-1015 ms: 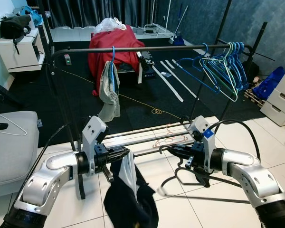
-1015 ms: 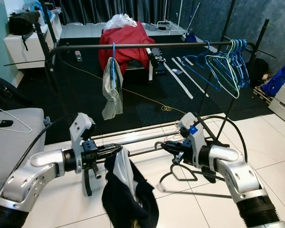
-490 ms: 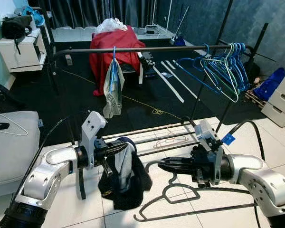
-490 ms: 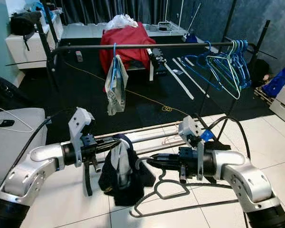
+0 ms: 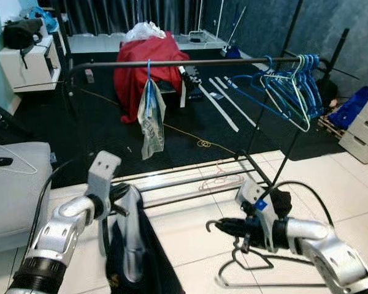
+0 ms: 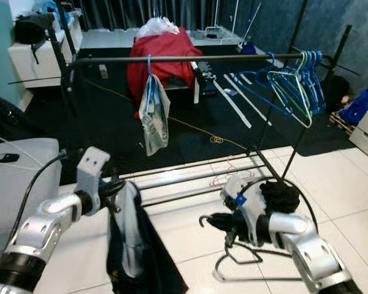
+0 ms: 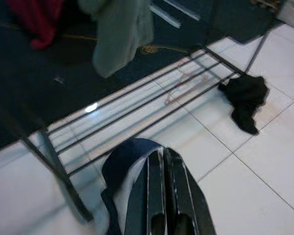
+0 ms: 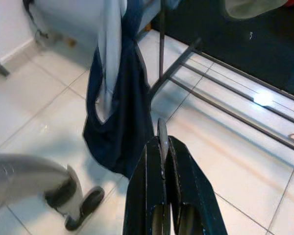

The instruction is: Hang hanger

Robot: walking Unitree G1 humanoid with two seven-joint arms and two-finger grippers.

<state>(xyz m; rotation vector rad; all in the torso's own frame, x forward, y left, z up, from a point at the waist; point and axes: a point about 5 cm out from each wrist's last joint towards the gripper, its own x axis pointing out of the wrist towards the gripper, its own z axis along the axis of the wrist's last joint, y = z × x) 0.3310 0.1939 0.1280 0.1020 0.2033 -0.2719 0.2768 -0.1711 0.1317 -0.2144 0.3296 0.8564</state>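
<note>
A: Biggest thing first: clothes rail (image 5: 190, 62) spans the view ahead of us, well above both arms; one garment on a blue hanger (image 5: 148, 98) near its left end, a bunch of blue and green hangers (image 5: 288, 89) at the right end; open stretch of bar between them.

B: Agreed; that gap is our target. Where's the task item?

A: Black hanger (image 5: 245, 269) is in the right gripper (image 5: 224, 226); fingers pressed together on the wire just below the hook, hook pointing to our left, triangle dangling low over the white tiles.

B: Left side?

A: Left gripper (image 5: 119, 195) pinches a dark navy garment (image 5: 132, 245); cloth draped over the closed fingers (image 7: 161, 186) and hanging down toward the floor; it looks clear of the hanger for now.

B: So for the hang: we judge the right arm has to rise a lot; hook mouth should face the bar, come in above it, then lower on; release only once the hook is seated.

A: Risk as we see it: the triangle swings on a thin pinch; slow lift, keep it away from the lower frame rails (image 5: 190, 184).
</note>
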